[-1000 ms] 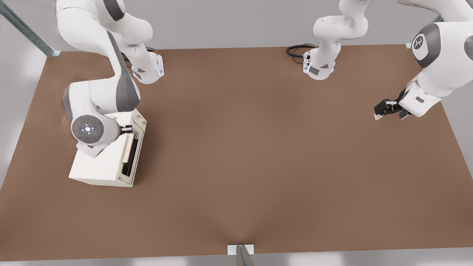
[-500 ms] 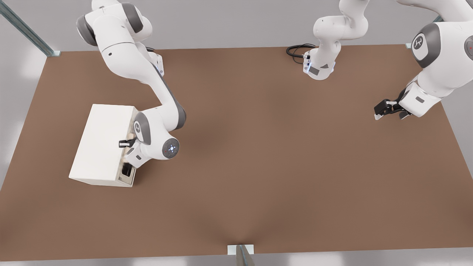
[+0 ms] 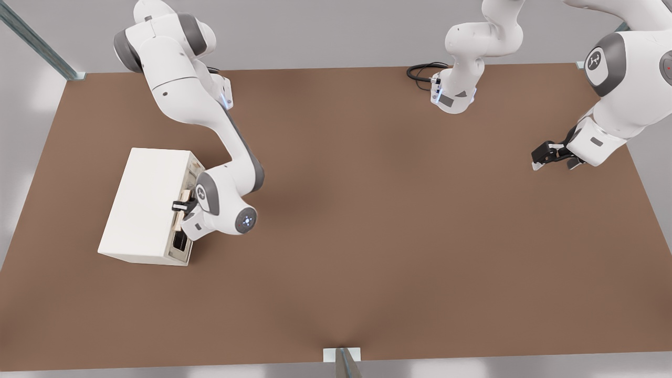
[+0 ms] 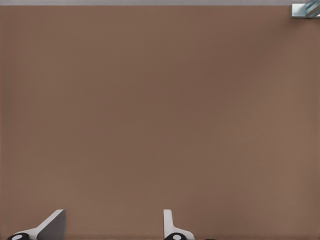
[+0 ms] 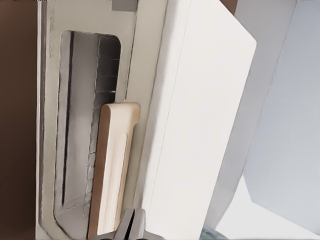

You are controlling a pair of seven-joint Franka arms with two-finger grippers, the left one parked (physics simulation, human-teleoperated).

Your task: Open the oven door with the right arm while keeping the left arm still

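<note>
Having swung round to the oven door (image 3: 182, 220), we now hold our gripper (image 3: 181, 206) at its handle (image 5: 112, 170), grip unclear, door still closed.

cream oven door (image 5: 75, 125), tan handle (image 5: 112, 170)

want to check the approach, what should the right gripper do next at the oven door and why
Probably settle the gripper squarely onto the handle before any pull. In the front view it sits at the top front edge of the oven, right by the handle, and the door looks flat against the oven, not yet swung. Whether it has the handle is not visible.
</note>
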